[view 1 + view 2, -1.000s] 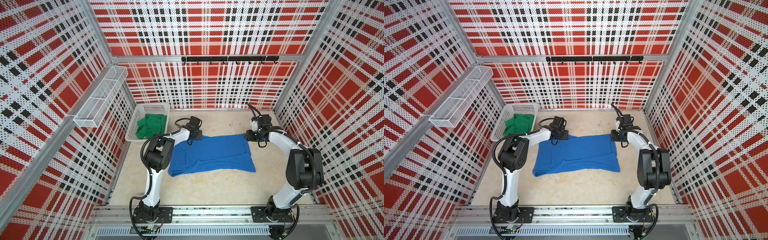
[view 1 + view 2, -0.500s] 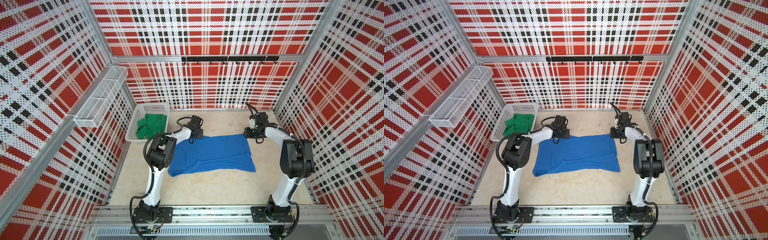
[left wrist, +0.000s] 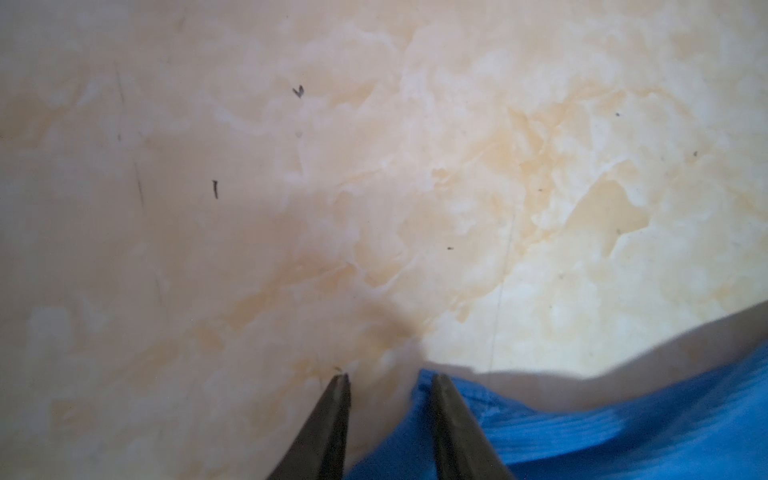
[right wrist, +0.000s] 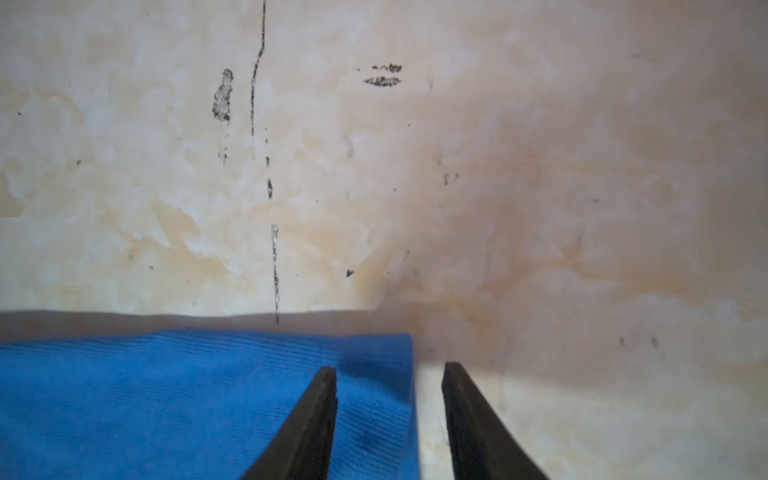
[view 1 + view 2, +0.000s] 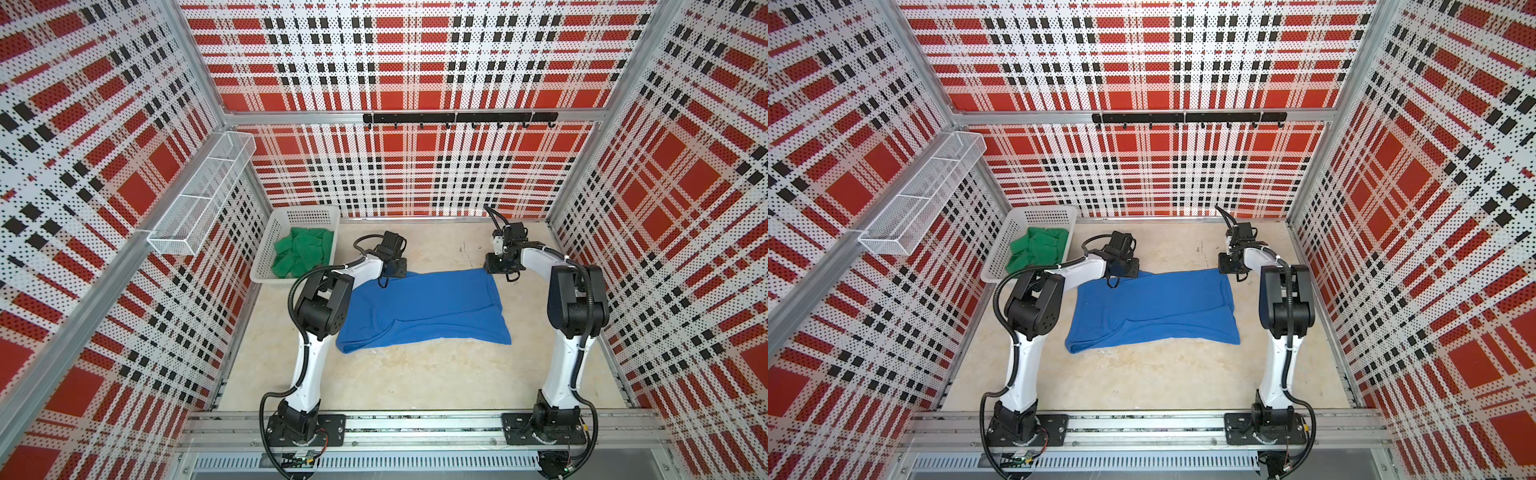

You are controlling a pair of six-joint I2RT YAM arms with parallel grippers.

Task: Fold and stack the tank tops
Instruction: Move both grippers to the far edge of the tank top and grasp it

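I see the blue tank top (image 5: pixel 424 307) spread out in the middle of the surface (image 5: pixel 415 382), the green tank top (image 5: pixel 305 251) crumpled in the white basket (image 5: pixel 307 216). My left gripper (image 3: pixel 388 378) and right gripper (image 4: pixel 388 368) each stand parted astride a far corner of the blue one, not clamped.

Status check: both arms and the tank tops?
Left gripper open, straddling blue tank top far corner. Right gripper open at other far corner. Green tank top in basket. Nothing blocking.
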